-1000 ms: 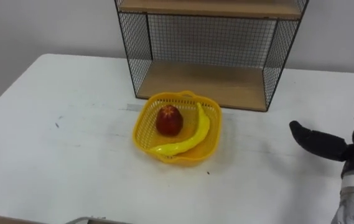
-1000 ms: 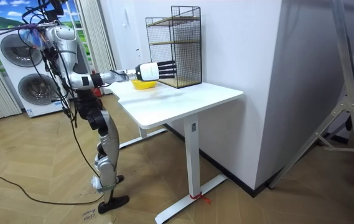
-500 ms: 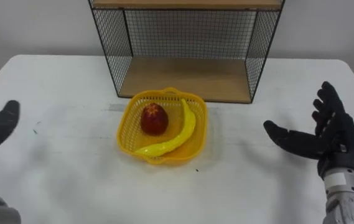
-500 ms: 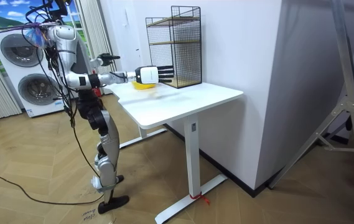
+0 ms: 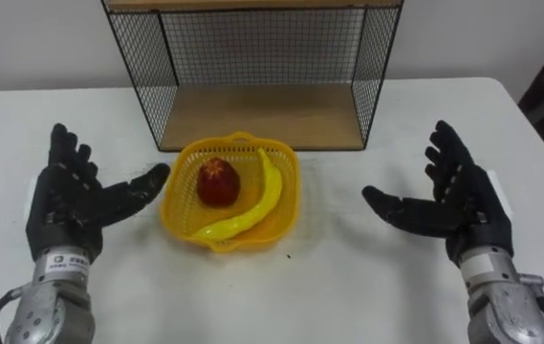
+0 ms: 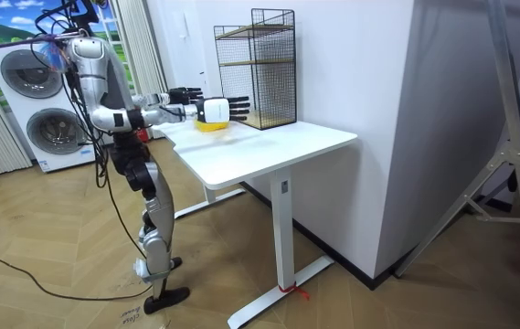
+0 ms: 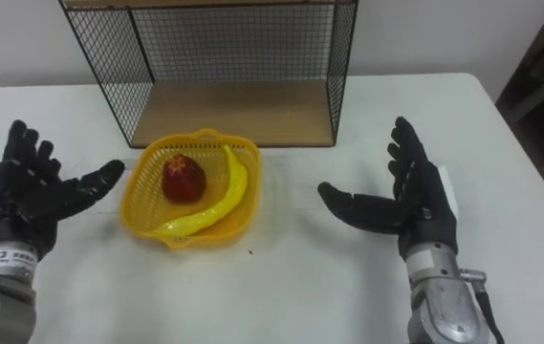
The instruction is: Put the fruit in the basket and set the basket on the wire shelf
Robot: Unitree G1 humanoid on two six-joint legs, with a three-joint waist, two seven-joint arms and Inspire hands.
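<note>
hands flank the basket [image 5: 289, 205]

left eye view: left hand [image 5: 73, 205] has arrived, open, beside the basket of apple [image 5: 217, 182] and banana [image 5: 254, 204]; right hand [image 5: 455, 205] open. room view: arms outstretched. right eye view: nothing gripped (basket lift next).

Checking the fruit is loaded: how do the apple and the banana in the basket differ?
The apple is red and round; the banana is yellow, long and curved. The apple sits in the left half of the basket; the banana runs beside it on its right, from the back rim to the front rim. Both lie inside the basket.
</note>
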